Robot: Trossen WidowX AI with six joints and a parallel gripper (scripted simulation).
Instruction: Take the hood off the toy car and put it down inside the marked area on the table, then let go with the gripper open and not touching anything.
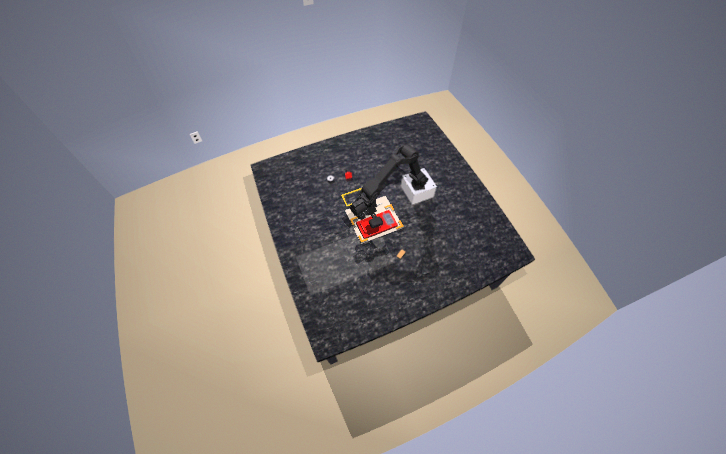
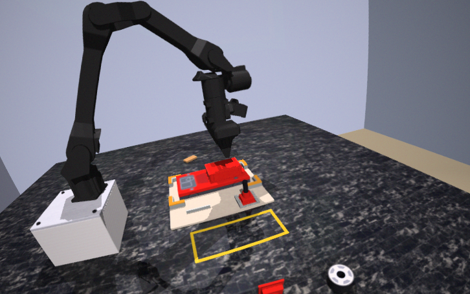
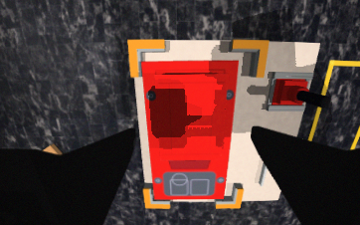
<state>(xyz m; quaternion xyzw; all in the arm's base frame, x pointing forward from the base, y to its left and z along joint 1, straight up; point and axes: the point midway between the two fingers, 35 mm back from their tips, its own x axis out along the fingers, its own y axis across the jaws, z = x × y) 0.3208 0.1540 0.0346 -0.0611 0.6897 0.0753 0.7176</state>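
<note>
So the black gripper (image 1: pixel 375 222) (image 2: pixel 227 157) (image 3: pixel 193 132) is spread wide with nothing pinched, pointing down over the red toy car (image 1: pixel 388 227) (image 2: pixel 193 188) (image 3: pixel 158 154). The wrist view shows one black finger on either side of it. Can't really tell from these angles how much height is left between the tips and the car.

The red hood (image 1: pixel 367 231) (image 2: pixel 226 171) (image 3: pixel 205 107) is on the car, outside the yellow rectangular outline (image 1: pixel 351 193) (image 2: pixel 240 247) (image 3: pixel 321 100). I can't pick out exactly where hood ends and body starts. The car sits on a cream flat board (image 1: pixel 384 200) (image 2: pixel 193 219) (image 3: pixel 250 149) between orange corner brackets, around the middle of the dark speckled table (image 1: pixel 439 281) (image 2: pixel 375 219) (image 3: pixel 56 75).

Going by the top view, the outline is just off the board, on the side facing the table's upper edge. Further toward that edge you've got a small red block (image 1: pixel 348 175) (image 2: pixel 271 288) and a round white-and-black wheel (image 1: pixel 327 178) (image 2: pixel 333 276), near each other. A small flat orange block (image 1: pixel 401 253) (image 2: pixel 190 158) (image 3: pixel 52 149) lies on the board's other side, toward the lower edge. The arm's white box base (image 1: pixel 420 195) (image 2: pixel 83 241) is between the board and the right edge, well apart from the bottom left corner.
</note>
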